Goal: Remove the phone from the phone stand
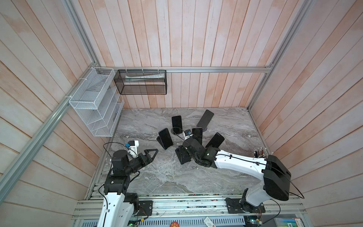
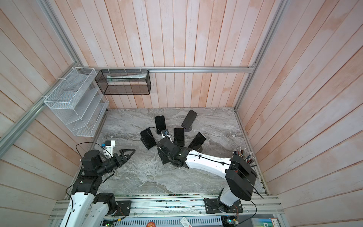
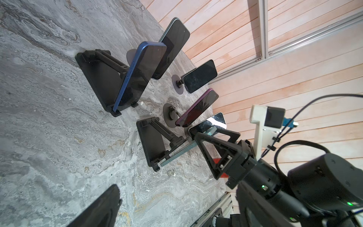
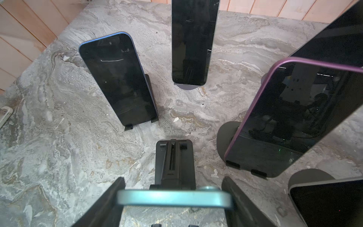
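Note:
A teal phone [image 4: 173, 198] leans on a black folding phone stand [image 3: 153, 143] near the middle of the marble table. Its bottom edge sits at the stand's front lip. My right gripper [image 4: 172, 189] is shut on the phone's top end, one finger against each side edge. In both top views this gripper [image 1: 186, 144] hides the phone above the stand [image 1: 182, 157]. My left gripper [image 1: 154, 152] hovers open and empty over the table's left side, well clear of the stands. Both of its fingers [image 3: 102, 208] show in the left wrist view.
Several other dark phones stand on stands close behind: a blue one [image 1: 165, 137], a purple one [image 4: 294, 118] right beside the held phone, and more at the back. A pen holder [image 1: 260, 153] is at the right edge. Mesh racks [image 1: 94, 102] hang on the left wall.

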You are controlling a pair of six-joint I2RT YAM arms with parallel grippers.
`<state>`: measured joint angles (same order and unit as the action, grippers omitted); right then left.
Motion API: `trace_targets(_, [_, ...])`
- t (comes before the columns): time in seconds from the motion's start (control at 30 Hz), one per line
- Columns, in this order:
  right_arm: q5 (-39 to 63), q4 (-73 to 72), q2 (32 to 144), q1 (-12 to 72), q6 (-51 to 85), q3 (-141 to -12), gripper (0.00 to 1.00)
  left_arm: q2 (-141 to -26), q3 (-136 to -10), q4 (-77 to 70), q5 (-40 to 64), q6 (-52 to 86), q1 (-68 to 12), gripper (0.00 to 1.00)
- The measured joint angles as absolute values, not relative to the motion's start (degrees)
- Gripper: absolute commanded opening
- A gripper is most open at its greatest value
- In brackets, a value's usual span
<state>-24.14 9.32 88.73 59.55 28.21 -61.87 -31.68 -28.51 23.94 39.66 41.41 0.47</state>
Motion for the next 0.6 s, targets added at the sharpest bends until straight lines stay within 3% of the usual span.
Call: trace_targets(0.6, [-25.4,24.6,76.3,60.0,32.7,-61.4,0.68,-33.8,-25.2,16.8,40.2,43.2,0.5,0.94])
